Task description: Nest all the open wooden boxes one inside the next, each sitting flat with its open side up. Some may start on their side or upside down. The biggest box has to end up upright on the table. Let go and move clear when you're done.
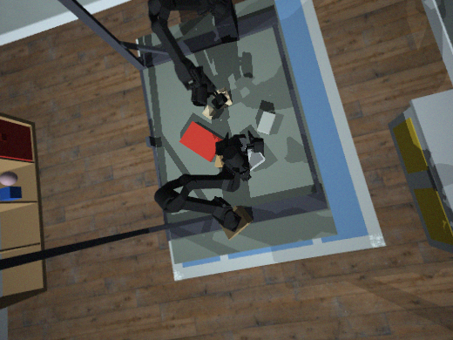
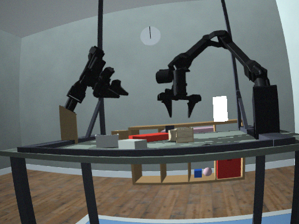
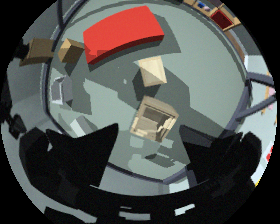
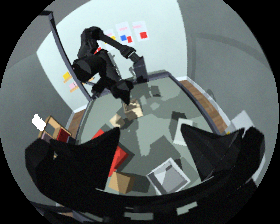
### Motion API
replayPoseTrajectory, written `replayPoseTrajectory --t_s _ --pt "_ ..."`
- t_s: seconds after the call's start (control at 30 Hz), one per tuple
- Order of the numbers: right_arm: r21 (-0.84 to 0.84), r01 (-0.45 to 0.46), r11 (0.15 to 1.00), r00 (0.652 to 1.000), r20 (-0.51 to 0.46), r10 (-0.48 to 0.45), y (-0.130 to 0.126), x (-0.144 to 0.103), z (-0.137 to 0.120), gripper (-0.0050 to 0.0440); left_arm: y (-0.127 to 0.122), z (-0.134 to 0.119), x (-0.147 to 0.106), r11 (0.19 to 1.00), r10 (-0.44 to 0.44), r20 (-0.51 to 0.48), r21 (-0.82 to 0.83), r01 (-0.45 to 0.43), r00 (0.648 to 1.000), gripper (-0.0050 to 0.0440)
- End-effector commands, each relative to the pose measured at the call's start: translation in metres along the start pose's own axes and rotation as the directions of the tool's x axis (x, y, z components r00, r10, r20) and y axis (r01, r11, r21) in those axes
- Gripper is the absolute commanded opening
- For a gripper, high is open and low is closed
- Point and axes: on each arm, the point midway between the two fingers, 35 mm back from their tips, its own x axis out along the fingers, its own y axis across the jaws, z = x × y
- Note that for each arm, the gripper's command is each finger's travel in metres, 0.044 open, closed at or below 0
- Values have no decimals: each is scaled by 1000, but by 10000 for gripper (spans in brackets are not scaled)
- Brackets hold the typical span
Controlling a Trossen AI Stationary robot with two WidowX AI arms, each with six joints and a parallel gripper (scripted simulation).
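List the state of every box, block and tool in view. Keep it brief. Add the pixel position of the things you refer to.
Left tool (image 1: 223, 98) (image 2: 180, 117) (image 3: 149, 126) (image 4: 128, 102): open, raised.
Right tool (image 1: 239, 135) (image 2: 123, 96) (image 4: 150, 127): open, raised.
Larger pale wooden box (image 1: 227, 94) (image 2: 184, 135) (image 3: 162, 105) (image 4: 136, 107): open side up.
Smaller pale wooden box (image 1: 210, 112) (image 2: 172, 135) (image 3: 152, 71) (image 4: 117, 120): no opening on top.
Tan box (image 1: 219, 161) (image 2: 120, 134) (image 3: 71, 50) (image 4: 121, 182): no opening on top.
Grey box (image 1: 262, 159) (image 2: 107, 141) (image 3: 65, 91) (image 4: 183, 173): open side up.
White block (image 1: 266, 122) (image 2: 132, 143) (image 3: 81, 126): flat.
Red block (image 1: 198, 140) (image 2: 148, 136) (image 3: 125, 32) (image 4: 117, 157): flat.
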Motion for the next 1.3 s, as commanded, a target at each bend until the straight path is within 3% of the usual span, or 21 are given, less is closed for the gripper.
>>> replayPoseTrajectory --t_s 0.0,0.27,0.8,0.83,1.27 --pt "28 19 999 999 -35 -18 3 10 6 400 5 11 -4 993 37 6 109 -37 999 400" --pt "106 60 992 992 -121 -47 4 19 -4 400 6 19 -3 970 64 3 234 -63 998 400" --pt "179 151 972 954 -285 -96 24 36 -14 400 7 36 4 838 122 -13 537 -96 992 400" --pt "202 179 963 938 -332 -105 24 34 -23 400 6 38 3 825 130 -11 557 -102 992 400" --pt "198 289 937 845 -512 -152 52 29 -37 400 6 56 10 605 187 -18 790 -101 982 400"
